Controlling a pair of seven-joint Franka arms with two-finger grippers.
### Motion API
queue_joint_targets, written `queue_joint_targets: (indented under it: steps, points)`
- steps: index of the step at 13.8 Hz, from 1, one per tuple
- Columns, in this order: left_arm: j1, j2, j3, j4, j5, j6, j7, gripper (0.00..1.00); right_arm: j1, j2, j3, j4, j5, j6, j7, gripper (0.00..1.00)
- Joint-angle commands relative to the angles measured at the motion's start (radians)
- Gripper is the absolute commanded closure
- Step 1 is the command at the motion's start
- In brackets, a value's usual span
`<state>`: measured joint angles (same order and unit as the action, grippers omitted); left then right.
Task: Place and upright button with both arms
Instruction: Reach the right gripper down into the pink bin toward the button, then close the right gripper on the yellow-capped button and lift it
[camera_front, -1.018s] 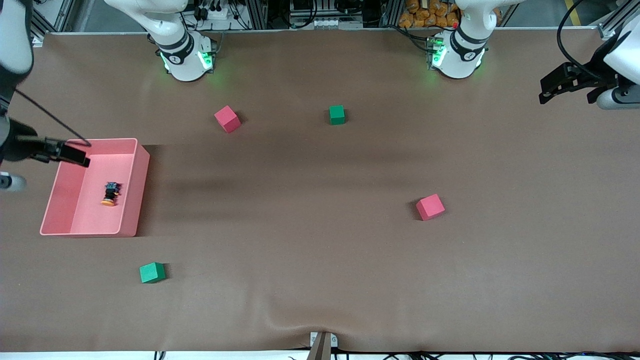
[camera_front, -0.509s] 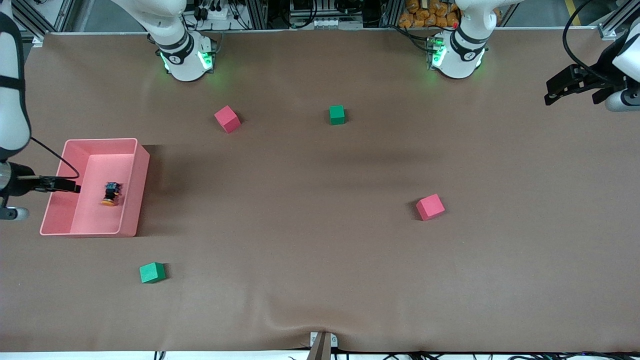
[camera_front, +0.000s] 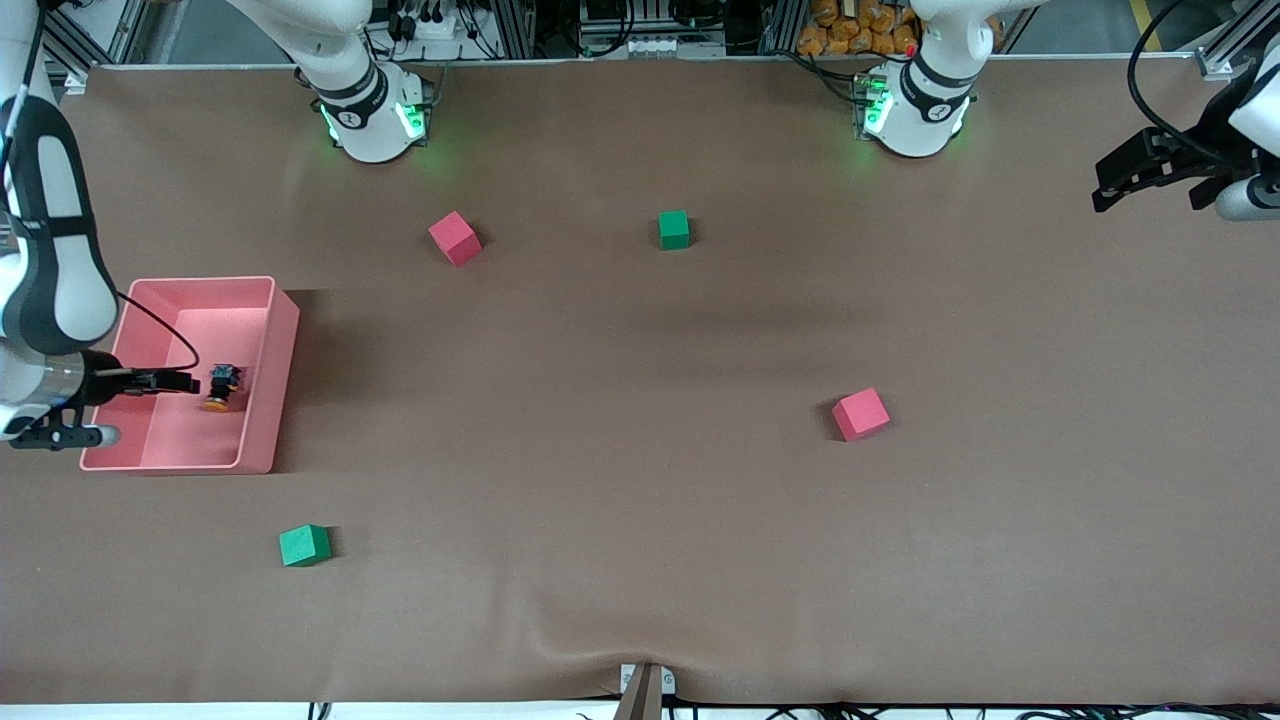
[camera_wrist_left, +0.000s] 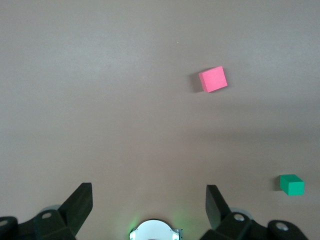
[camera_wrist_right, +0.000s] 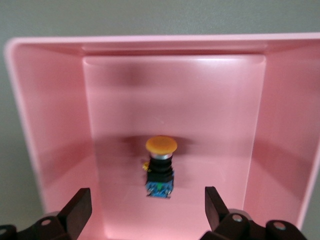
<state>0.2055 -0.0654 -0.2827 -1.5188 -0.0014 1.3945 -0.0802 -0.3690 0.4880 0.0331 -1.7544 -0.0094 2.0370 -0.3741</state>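
Pink bin (camera_front: 270, 380) sits at the right arm's end of the brown bench (camera_front: 640, 520). One green cube (camera_front: 304, 545) lies nearer the camera than the bin. Another green cube (camera_front: 674, 229) and a red cube (camera_front: 455, 238) lie near the bases; a second red cube (camera_front: 860, 414) sits mid-bench.

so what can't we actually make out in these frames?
- Front view: right gripper edge-on over the pink bin; height above the button unclear.
- Right wrist view: jaws' bases cut off by the frame edge.
- Front view: left gripper partly cropped, waiting at its table end.
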Motion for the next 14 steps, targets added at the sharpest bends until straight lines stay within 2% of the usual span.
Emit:
queue_joint_targets:
  steps: [1, 5, 14]
  points:
    - [0.0, 0.013, -0.009, 0.015, 0.024, 0.008, 0.007, 0.0, -0.051, 0.038, 0.019, -0.025, -0.007, 0.066, -0.078, 0.0]
    - [0.008, 0.007, -0.009, 0.014, 0.024, 0.009, 0.007, 0.0, -0.047, 0.041, 0.019, -0.129, -0.004, 0.222, -0.068, 0.0]
    - [0.003, 0.015, -0.012, 0.011, 0.026, 0.021, -0.013, 0.0, -0.047, 0.069, 0.021, -0.151, 0.009, 0.233, -0.04, 0.0]
